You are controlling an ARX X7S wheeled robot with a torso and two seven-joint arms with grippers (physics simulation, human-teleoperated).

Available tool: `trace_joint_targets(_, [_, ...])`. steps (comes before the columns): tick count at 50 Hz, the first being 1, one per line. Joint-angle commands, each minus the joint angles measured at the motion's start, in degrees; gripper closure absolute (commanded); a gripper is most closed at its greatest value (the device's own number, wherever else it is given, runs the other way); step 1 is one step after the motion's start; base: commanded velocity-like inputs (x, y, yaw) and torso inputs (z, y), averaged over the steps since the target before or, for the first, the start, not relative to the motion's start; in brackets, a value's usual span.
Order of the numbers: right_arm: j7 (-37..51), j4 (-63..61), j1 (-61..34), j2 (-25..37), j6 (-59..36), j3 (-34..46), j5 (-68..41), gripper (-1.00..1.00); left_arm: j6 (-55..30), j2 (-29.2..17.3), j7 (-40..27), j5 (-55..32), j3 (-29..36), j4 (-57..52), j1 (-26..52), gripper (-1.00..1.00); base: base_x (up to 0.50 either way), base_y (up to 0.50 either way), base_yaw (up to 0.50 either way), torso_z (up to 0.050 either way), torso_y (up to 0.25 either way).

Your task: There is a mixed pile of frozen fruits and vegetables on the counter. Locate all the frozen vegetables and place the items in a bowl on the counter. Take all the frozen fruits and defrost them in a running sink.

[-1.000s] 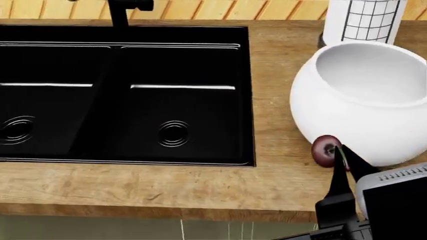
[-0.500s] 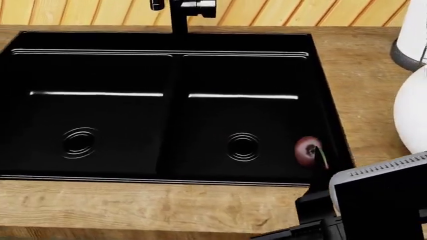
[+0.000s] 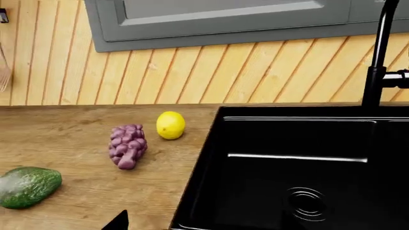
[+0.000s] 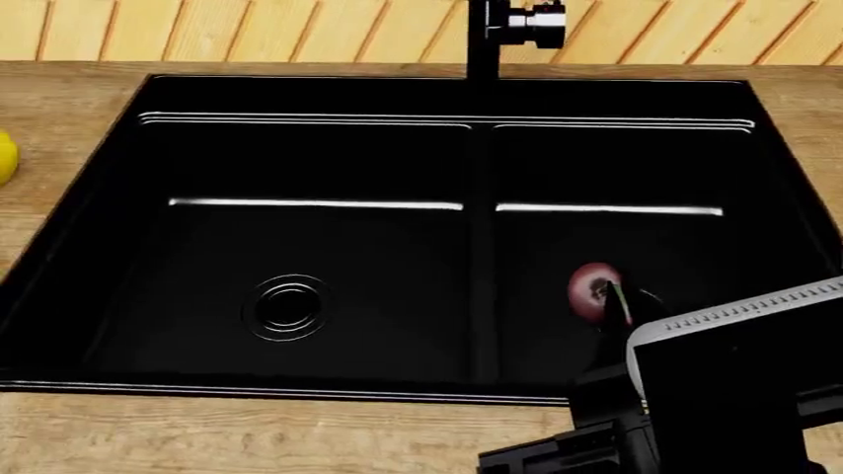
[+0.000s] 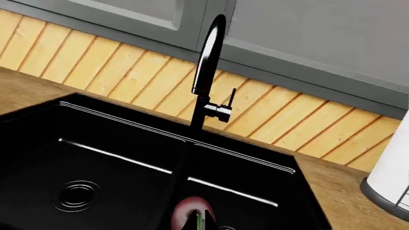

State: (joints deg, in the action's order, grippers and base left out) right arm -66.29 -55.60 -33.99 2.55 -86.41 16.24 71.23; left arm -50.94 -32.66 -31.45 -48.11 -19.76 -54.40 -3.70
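Note:
My right gripper (image 4: 617, 306) is shut on the green stem of the dark red cherry (image 4: 593, 289) and holds it over the right basin of the black sink (image 4: 316, 148). The right wrist view shows the cherry (image 5: 189, 211) just beyond the closed fingers (image 5: 191, 221). On the counter (image 3: 64, 134) left of the sink (image 3: 307, 167) lie the yellow lemon (image 3: 170, 125), the pinkish-purple grape bunch (image 3: 127, 145) and a dark green vegetable (image 3: 28, 187). Both dark fingertips (image 3: 118, 223) of my left gripper show, set wide apart. The bowl is out of view.
The black faucet (image 4: 500, 30) rises behind the sink's divider, against the wood-plank wall (image 3: 191, 72). A white paper roll (image 5: 393, 177) stands on the counter right of the sink. The lemon (image 4: 4, 158) peeks in at the head view's left edge.
The view has swung left, so the bowl and paper roll have left the head view. My right gripper has carried the cherry from beside the bowl to above the sink's right basin.

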Motion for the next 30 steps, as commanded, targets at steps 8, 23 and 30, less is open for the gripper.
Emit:
trace_joint_targets(8, [0.7, 0.5, 0.4, -0.5, 0.4, -0.3, -0.2, 1.0, 1.0, 0.2, 0.8, 0.4, 0.6, 0.6, -0.3, -1.0, 0.0, 0.5, 0.0, 0.0, 0.0])
trace_joint_targets(23, [1.1, 0.7, 0.7, 0.1, 0.5, -1.2, -0.1, 1.0, 1.9, -0.1, 0.6, 0.8, 1.3, 1.0, -0.5, -1.0, 0.06, 0.5, 0.0, 0.0, 0.0])
trace_joint_targets(30, [1.0, 0.7, 0.7, 0.3, 0.8, -1.2, 0.1, 1.0, 0.6, -0.5, -0.6, -0.6, 1.5, 0.8, 0.9, -1.0, 0.26, 0.46, 0.0, 0.0, 0.0])
